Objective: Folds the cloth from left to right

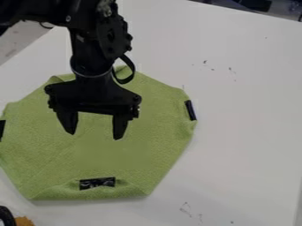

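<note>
Lying on the left side of the desk, the green cloth looks spread out, roughly eight-sided, its near edge turned up into a low roll. Black patches sit at its near edge, its right edge and its left edge (handy marks, perhaps, for a grip).

Over the cloth's far half hangs the black claw, its fingers well apart with nothing between them; whether the tips touch the fabric I cannot tell. The left-to-right fold seems still to be made.

Closing here would probably pinch the middle and bunch it, because the claw is well inside the left edge. A grip too shallow at that edge could slip off; one pressed too hard could drag the whole soft sheet over the smooth desk. The near roll might also crease the fold unevenly.

Beyond the cloth's near left side is a small orange-brown thing.
</note>
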You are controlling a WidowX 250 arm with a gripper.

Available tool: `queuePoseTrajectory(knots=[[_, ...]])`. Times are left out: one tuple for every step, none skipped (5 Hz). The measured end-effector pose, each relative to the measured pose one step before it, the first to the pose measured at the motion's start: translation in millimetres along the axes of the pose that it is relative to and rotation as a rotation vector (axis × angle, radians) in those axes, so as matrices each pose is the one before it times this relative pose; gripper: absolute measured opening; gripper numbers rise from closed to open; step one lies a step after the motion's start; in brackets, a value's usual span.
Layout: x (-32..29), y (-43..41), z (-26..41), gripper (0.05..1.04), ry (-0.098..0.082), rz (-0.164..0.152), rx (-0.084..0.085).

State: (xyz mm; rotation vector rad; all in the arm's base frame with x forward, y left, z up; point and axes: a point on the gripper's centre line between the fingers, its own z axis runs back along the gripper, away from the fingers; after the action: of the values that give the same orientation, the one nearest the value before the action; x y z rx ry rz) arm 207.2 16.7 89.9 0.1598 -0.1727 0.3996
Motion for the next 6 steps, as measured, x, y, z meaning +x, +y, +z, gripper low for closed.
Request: queuePoseTrajectory(knots=[[-3.02, 0.95, -3.6, 1.001, 0.0136, -0.0058, -0.0018], [6.25, 32.49, -14.69, 1.001, -0.0023, 0.0487, -0.0249], [9.66, 31.51, -7.23, 1.001, -0.0393, 0.0261, 0.0009], [10.55, 37.96, -13.5, 1.001, 0.0071, 0.0613, 0.0156], [26.74, 36.8, -9.04, 1.001, -0.0195, 0.0197, 0.0251], [22.04, 22.59, -7.49, 1.001, -0.0088, 0.0087, 0.0234]])
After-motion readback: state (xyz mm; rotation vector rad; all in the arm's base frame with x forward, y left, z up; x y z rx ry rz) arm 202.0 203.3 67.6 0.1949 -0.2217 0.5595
